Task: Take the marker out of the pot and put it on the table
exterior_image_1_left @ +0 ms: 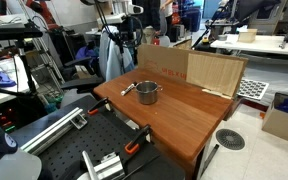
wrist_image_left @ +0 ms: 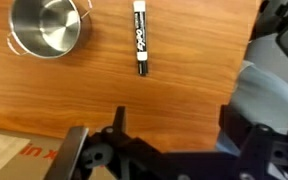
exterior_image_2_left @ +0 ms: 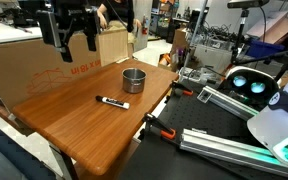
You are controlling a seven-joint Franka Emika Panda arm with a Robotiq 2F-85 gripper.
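Note:
The marker (wrist_image_left: 140, 38), whitish with a black end, lies flat on the reddish-brown table (wrist_image_left: 184, 70), outside the pot and a short way from it. It also shows in both exterior views (exterior_image_1_left: 128, 90) (exterior_image_2_left: 111, 101). The silver pot (wrist_image_left: 46, 25) stands upright with nothing visible inside; it shows in both exterior views (exterior_image_1_left: 147, 93) (exterior_image_2_left: 133, 80). My gripper (wrist_image_left: 176, 120) is open and empty, well above the table top. In an exterior view it (exterior_image_2_left: 74, 44) hangs high over the table's far side.
Cardboard boxes (exterior_image_1_left: 184, 68) (exterior_image_2_left: 24, 60) stand along one table edge; a corner shows in the wrist view (wrist_image_left: 14, 155). Orange-and-black clamps (exterior_image_1_left: 134, 147) (exterior_image_2_left: 164, 130) grip the opposite edge. A black perforated bench with metal rails (exterior_image_1_left: 74, 150) lies beyond it.

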